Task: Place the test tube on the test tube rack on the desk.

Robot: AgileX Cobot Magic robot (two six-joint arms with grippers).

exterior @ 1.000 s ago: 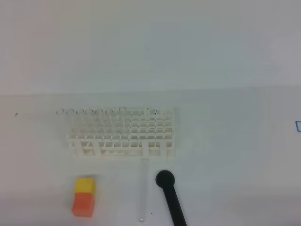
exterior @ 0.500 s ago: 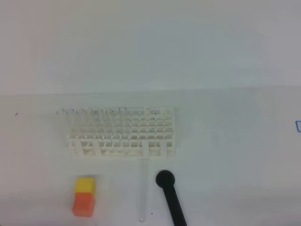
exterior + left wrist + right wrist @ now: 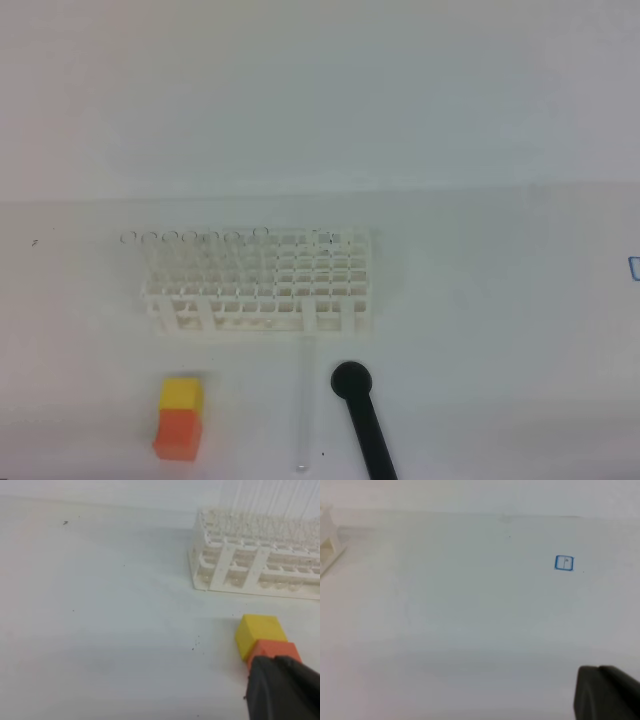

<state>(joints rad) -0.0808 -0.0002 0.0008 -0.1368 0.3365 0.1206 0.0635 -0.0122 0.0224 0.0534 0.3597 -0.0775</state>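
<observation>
On the desk [image 3: 480, 330], just in front of the test tube rack [image 3: 262, 285], the test tube [image 3: 304, 405] lies flat, faint, its far end prob. touching the rack's base; black rod [image 3: 362, 420] beside it on the right, orange-yellow block [image 3: 180, 417] to the left. Both grippers closed w/ nothing held: left gripper [image 3: 282, 687], right gripper [image 3: 607, 692]

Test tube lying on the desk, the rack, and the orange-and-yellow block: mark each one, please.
test tube [image 3: 304, 405]: exterior high view, middle of its clear shaft.
test tube rack [image 3: 262, 298]: exterior high view, front top rail.
orange-and-yellow block [image 3: 179, 432]: exterior high view, orange lower half.
</observation>
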